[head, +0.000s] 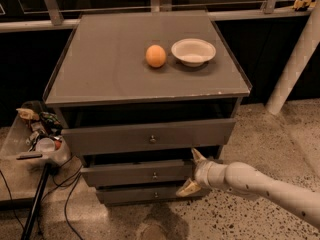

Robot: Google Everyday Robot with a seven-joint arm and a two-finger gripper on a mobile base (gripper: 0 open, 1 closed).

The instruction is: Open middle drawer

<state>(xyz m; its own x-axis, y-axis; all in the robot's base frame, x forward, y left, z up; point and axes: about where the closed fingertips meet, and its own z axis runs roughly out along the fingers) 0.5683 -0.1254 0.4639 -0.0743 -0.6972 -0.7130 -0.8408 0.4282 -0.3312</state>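
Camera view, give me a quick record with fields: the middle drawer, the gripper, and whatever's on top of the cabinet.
Middle drawer: inside not showing; its knob untouched
Gripper: at the middle drawer's right end, open, one finger high, one low
Arm: comes in from the lower right
Cabinet top: orange left of the white bowl, apart
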